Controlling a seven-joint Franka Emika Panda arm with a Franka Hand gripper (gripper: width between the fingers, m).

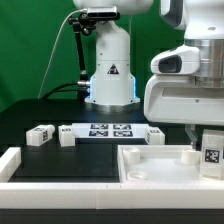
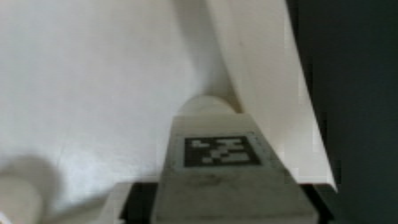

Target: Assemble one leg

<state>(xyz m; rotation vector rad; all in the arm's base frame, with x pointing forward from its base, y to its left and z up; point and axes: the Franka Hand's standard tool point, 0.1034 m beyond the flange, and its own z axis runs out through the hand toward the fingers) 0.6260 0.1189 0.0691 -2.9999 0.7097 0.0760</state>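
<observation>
My gripper [image 1: 208, 138] is shut on a leg [image 1: 211, 153], a small white block with a black-and-white tag. It holds the leg upright over the right near corner of the wide white tray-like part [image 1: 150, 172]. In the wrist view the leg [image 2: 221, 150] stands between the dark fingers [image 2: 137, 203] of my gripper [image 2: 224, 205], tag facing the camera, with the tray's white floor and a wall behind it. Whether the leg's lower end touches the tray is hidden. Three more legs [image 1: 40, 135] [image 1: 67, 135] [image 1: 157, 133] lie on the black table.
The marker board [image 1: 110, 130] lies at mid table between the loose legs. The arm's white base [image 1: 110, 75] stands behind it. A white raised border [image 1: 10, 160] runs along the exterior view's left and front edge.
</observation>
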